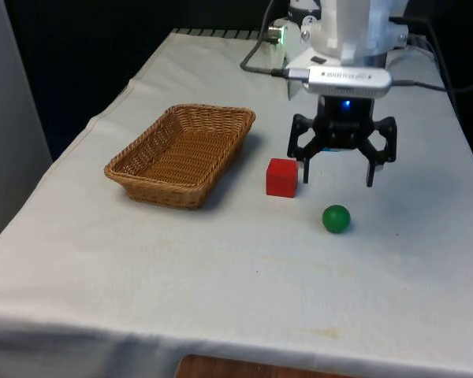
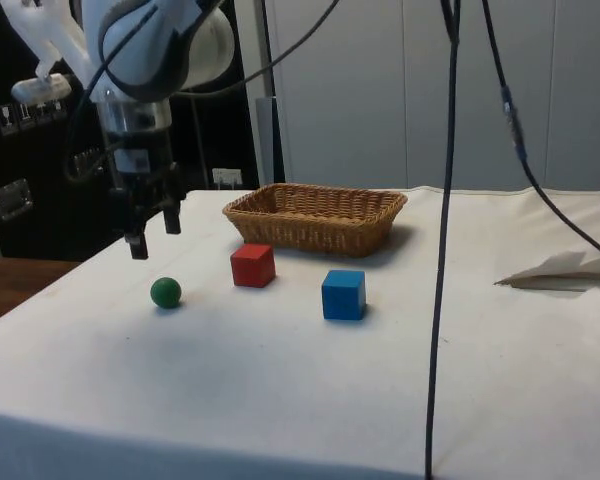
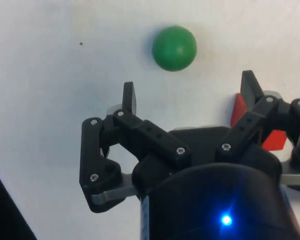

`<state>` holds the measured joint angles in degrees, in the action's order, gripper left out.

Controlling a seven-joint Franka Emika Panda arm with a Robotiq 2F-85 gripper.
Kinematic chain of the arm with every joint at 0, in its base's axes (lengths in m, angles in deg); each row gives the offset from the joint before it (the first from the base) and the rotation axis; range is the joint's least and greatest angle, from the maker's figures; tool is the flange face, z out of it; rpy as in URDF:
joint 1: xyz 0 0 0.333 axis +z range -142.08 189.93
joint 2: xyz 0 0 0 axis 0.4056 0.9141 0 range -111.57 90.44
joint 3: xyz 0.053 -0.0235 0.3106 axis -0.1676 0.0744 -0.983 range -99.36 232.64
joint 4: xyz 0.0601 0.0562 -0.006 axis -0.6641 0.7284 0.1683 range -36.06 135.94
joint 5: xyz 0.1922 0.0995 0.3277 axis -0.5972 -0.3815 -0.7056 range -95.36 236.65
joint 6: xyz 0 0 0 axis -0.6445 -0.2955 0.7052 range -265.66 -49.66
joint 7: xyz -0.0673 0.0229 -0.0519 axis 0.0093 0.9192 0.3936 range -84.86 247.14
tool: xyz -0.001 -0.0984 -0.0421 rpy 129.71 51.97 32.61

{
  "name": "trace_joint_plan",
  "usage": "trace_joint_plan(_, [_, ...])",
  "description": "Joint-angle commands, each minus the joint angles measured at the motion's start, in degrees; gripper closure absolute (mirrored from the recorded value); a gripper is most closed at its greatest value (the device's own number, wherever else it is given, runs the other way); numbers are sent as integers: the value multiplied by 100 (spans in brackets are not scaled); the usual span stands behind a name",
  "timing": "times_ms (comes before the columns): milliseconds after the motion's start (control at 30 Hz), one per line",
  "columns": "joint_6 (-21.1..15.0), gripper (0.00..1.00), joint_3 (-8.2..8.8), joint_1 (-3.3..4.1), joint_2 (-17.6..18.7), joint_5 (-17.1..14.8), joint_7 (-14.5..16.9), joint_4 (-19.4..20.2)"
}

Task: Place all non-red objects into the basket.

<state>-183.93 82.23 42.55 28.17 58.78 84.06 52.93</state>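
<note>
Plainly jaws wide apart, empty, above green ball (image 1: 337, 218).

Lab: clothed table (image 1: 221, 283), black curtains (image 1: 79, 47), cabinets (image 2: 20, 190).

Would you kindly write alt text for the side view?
An open black gripper hovers above a green ball on a white cloth. Nearby sit a red cube, a blue cube and an empty wicker basket.

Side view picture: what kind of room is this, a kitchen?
Probably a robot lab, not a kitchen: a cloth-covered table, toy blocks like the blue cube, and a robot gripper with hanging cables.
</note>
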Motion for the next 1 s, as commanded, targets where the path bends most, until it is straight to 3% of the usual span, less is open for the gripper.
trace_joint_plan(0, [-57, 0, -63, -52, 57, -80, 63, -29])
trace_joint_plan(67, [-109, 0, -57, -46, 103, -120, 92, -29])
trace_joint_plan(100, [-86, 0, 0, 0, 92, -63, 40, -6])
trace_joint_plan(133, [-132, 0, -63, -52, 132, -138, 103, -29])
trace_joint_plan(333, [-252, 0, -74, -57, 315, -327, 206, -63])
trace_joint_plan(367, [-206, 0, -6, 0, 264, -246, 149, -17])
trace_joint_plan(400, [-269, 0, -80, -57, 344, -355, 223, -69])
trace_joint_plan(600, [-384, 0, -74, -57, 556, -579, 350, -143])
trace_joint_plan(633, [-350, 0, -11, 0, 521, -516, 298, -109])
trace_joint_plan(667, [-413, 0, -80, -57, 619, -625, 367, -172])
trace_joint_plan(867, [-441, 0, -63, -46, 751, -728, 418, -241])
trace_joint_plan(900, [-413, 0, -11, -6, 728, -676, 378, -212])
trace_joint_plan(967, [-453, 0, -69, -40, 808, -745, 418, -264])
